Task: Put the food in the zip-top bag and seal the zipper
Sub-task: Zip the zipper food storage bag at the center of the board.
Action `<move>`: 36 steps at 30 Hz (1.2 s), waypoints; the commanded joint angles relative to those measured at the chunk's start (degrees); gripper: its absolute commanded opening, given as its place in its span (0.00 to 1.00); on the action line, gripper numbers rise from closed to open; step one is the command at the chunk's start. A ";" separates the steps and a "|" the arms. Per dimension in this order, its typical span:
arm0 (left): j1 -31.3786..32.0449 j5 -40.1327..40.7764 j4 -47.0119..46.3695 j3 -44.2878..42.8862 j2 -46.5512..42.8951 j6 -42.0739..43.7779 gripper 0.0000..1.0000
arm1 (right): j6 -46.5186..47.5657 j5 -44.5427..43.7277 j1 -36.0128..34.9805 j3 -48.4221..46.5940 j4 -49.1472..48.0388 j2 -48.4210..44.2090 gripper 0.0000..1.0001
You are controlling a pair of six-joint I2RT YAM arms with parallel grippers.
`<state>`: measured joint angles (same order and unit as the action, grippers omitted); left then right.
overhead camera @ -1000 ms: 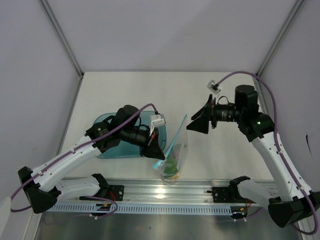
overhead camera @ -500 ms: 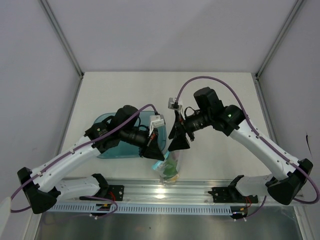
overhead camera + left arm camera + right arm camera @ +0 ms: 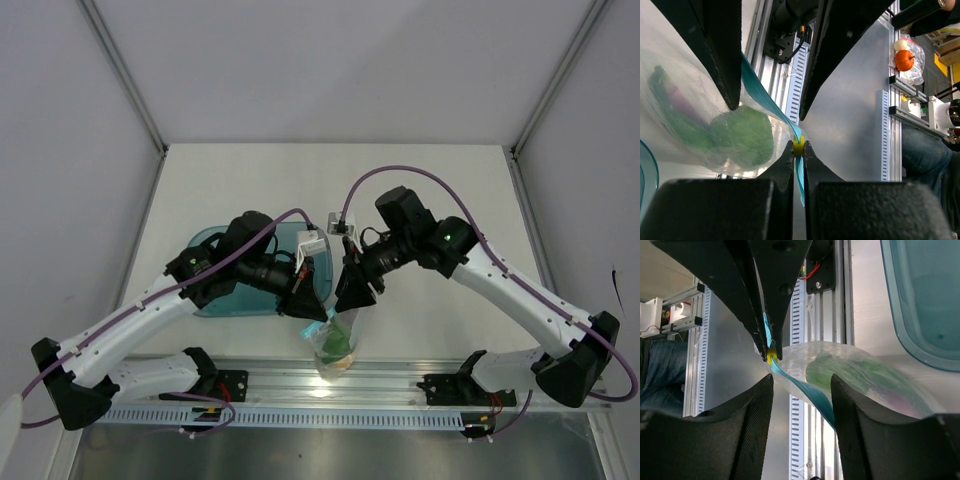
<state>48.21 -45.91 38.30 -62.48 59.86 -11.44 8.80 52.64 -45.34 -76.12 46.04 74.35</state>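
You have bare counter (image 3: 430, 190) beyond both arms, tray (image 3: 205, 245) at left. Bag (image 3: 335, 345) sits at the near edge, green food (image 3: 742, 137) inside. Left tool (image 3: 799, 149) pinches the zipper (image 3: 767, 102); right tool (image 3: 802, 385) gapes wide, straddling it.

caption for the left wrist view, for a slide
Left gripper pinching the blue-teal zipper strip of the clear plastic bag holding green toy food

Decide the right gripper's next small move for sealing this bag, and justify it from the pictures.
Probably close the right gripper on the zipper beside the left gripper's pinch: its jaws stand open astride the strip, the left is shut on it, and the food lies inside the zip-top bag.
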 commanded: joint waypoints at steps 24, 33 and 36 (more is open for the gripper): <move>-1.36 3.45 4.23 -2.55 -1.67 2.30 0.01 | -14.84 -37.50 -3.26 7.91 -9.75 -6.32 0.00; -1.36 11.81 9.86 -2.39 -0.79 2.13 0.01 | -26.19 -59.23 -0.90 9.93 -6.23 -7.02 0.00; -1.36 12.51 9.16 -1.86 -1.76 1.51 0.01 | -27.69 -60.20 -0.10 10.29 -5.35 -7.64 0.00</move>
<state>46.39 -30.92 41.71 -63.20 60.14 -9.85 -15.59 7.70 -48.82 -66.43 38.72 68.36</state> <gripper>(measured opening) 0.034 0.008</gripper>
